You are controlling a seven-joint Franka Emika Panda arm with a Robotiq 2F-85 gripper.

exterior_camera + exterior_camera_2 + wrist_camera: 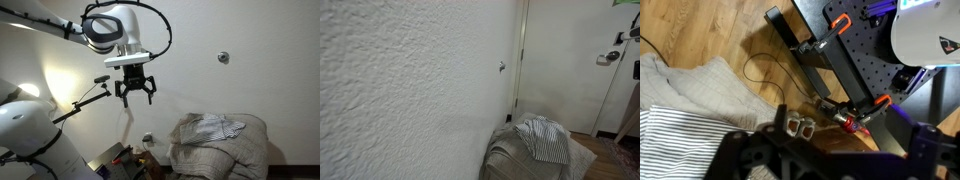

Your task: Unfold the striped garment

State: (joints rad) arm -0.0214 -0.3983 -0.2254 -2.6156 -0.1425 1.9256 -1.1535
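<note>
The striped garment (218, 127) is white with thin dark stripes. It lies bunched on top of a beige lumpy mound (222, 152), and the same pile shows in both exterior views, the garment (546, 138) draped over the mound's top and front. My gripper (136, 99) hangs high in the air, well to the side of the pile and above it. It is open and holds nothing. In the wrist view the garment (680, 145) fills the lower left corner, and the dark fingers (738, 155) frame the bottom edge.
The wrist view looks down on a wooden floor (730, 30), a thin looped cable (760, 70), a black perforated base plate (865, 45) with orange clamps (840, 20) and a small double plug (800, 126). A white wall stands behind the pile and a door (570, 60) beside it.
</note>
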